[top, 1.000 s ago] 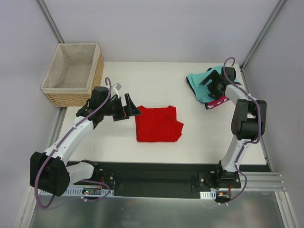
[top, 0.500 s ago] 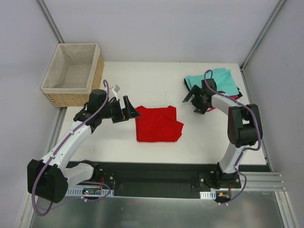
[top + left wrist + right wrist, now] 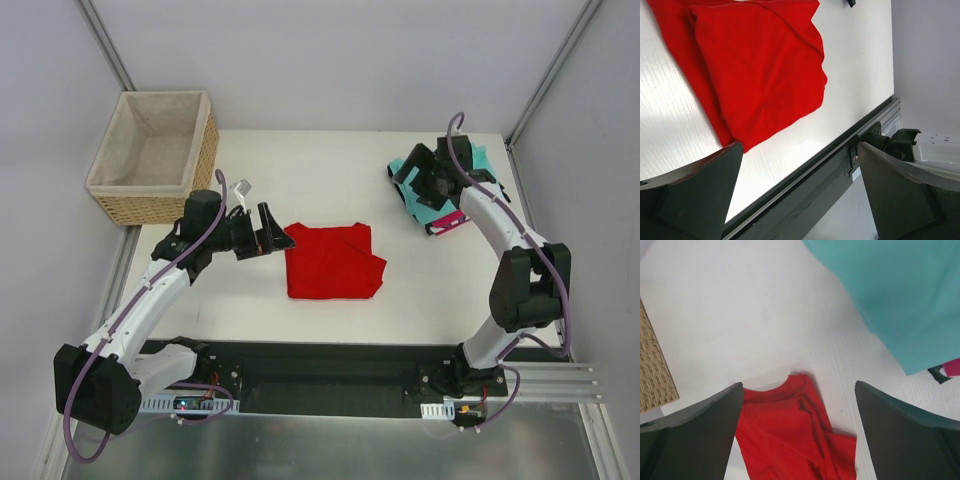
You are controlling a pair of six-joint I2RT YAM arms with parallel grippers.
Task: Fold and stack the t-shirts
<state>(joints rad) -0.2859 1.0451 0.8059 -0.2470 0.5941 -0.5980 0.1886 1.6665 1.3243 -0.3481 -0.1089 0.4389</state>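
A bright red t-shirt point(image 3: 333, 262) lies folded in a rough rectangle at the middle of the table, its right edge bunched. It also shows in the left wrist view as the red shirt point(image 3: 755, 65) and between the fingers in the right wrist view as the red shirt point(image 3: 790, 435). My left gripper point(image 3: 278, 235) stands open just left of its top-left corner, empty point(image 3: 799, 145). A stack topped by a teal t-shirt point(image 3: 480, 160) with a magenta-pink one point(image 3: 452, 220) under it sits at the back right. My right gripper point(image 3: 412, 172) hovers open over the stack's left edge, empty point(image 3: 797, 385).
A woven wicker basket point(image 3: 205, 160) with beige lining stands at the back left, its corner point(image 3: 655, 370) showing in the right wrist view. The table's near edge is a black rail point(image 3: 840, 165). Grey walls close in both sides.
My right arm swung left off the stack toward the red shirt, then lifted back over the stack's left edge. The left gripper stayed almost still.
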